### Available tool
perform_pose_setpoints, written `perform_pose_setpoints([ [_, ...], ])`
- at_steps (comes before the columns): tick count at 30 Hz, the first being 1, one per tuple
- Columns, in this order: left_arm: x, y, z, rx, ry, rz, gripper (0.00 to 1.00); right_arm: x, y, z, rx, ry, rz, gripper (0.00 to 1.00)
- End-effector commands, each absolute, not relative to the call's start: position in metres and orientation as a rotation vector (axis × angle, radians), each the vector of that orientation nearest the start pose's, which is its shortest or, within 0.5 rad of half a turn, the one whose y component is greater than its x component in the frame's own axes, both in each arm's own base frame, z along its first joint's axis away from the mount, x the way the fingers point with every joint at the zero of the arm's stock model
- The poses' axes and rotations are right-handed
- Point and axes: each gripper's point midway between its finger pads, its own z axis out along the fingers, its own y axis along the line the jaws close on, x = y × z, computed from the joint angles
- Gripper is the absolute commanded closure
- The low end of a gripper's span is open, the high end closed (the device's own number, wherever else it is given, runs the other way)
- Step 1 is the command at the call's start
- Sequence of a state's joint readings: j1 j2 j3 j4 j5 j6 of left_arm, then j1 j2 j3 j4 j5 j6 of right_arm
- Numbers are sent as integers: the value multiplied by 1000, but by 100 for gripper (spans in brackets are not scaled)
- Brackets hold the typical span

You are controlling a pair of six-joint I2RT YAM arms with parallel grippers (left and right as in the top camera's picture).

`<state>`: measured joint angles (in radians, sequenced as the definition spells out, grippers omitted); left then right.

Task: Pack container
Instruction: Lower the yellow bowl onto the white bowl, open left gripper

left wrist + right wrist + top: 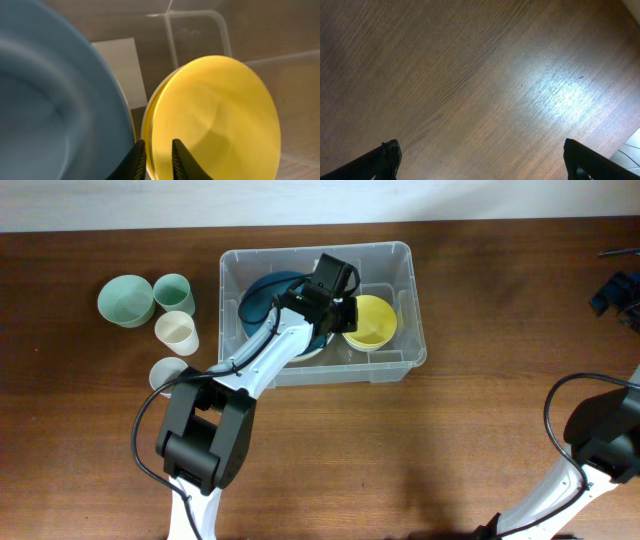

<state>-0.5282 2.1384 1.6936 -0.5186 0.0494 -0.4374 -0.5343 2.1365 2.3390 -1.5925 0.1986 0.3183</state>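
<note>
The clear plastic container (pixel 412 300) stands at the back middle of the table. Inside it lie a blue bowl (pixel 262 292) on the left and a yellow bowl (pixel 374 320) on the right. My left gripper (pixel 343 313) reaches into the container. In the left wrist view its fingers (pixel 159 160) are slightly open around the rim of the yellow bowl (pixel 215 115), next to the blue bowl (pixel 50 110). The container's white label (pixel 122 70) shows on its base. My right gripper (pixel 482 160) is wide open and empty over bare wood.
Left of the container stand a green bowl (pixel 125 300), a green cup (pixel 173 292), a cream cup (pixel 177 332) and a white cup (pixel 165 372). Parts of my right gripper show at the far right edge. The right arm (pixel 600 430) is at the front right.
</note>
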Motion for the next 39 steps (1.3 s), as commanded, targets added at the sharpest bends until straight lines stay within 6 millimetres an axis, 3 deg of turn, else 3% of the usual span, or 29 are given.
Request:
perform_pose_setpoints([
  [1, 488, -290, 115, 218, 2499, -443, 79, 355, -251, 208, 1262, 2677, -344, 1],
  [7, 500, -290, 145, 200, 2449, -442, 80, 355, -251, 208, 1262, 2677, -345, 1],
  [10, 497, -287, 141, 198, 2473, -422, 99, 355, -251, 208, 1262, 2677, -345, 1],
  [18, 485, -277, 126, 197, 2549, -365, 99, 355, -251, 208, 1262, 2677, -344, 1],
  [26, 486, -276, 126, 194, 2548, -353, 99, 355, -251, 208, 1262, 2677, -345, 1],
  [29, 496, -266, 138, 181, 2509, -309, 83, 355, -251, 208, 1262, 2677, -345, 1],
  [31, 504, -256, 154, 184, 2478, -287, 73, 355, -251, 208, 1262, 2677, -345, 1],
  [33, 513, -237, 172, 133, 2453, -235, 70, 355, -251, 208, 1262, 2677, -344, 1],
  [39, 523, -143, 213, -79, 2416, 14, 66, 355, -251, 208, 1262, 2677, -345, 1],
])
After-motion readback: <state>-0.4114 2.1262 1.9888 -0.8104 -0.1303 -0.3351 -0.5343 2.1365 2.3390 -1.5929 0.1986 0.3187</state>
